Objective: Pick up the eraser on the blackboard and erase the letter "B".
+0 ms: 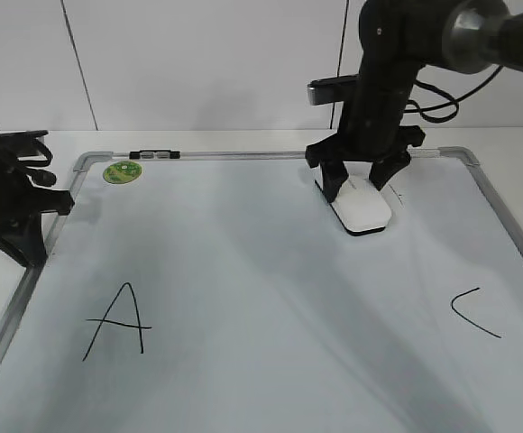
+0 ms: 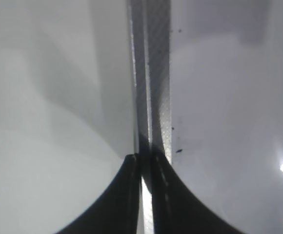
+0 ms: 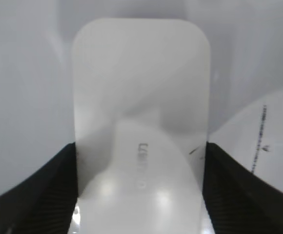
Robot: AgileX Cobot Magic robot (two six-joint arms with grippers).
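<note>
The white eraser (image 1: 362, 209) lies on the whiteboard (image 1: 261, 271) at its back right. My right gripper (image 1: 359, 183) straddles the eraser's rear end with a finger on each long side. In the right wrist view the eraser (image 3: 141, 87) fills the space between the two black fingers (image 3: 141, 146), which touch its edges. No letter "B" shows anywhere on the board. My left gripper (image 1: 27, 248) is shut and empty at the board's left frame. Its closed tips show in the left wrist view (image 2: 146, 158) over the grey frame rail (image 2: 156, 73).
A black "A" (image 1: 117, 320) is at the front left and a "C" (image 1: 473, 313) at the right. A round green magnet (image 1: 122, 171) sits at the back left corner. A small dark item (image 1: 153, 154) lies on the top frame. Faint marks (image 1: 399, 193) sit beside the eraser.
</note>
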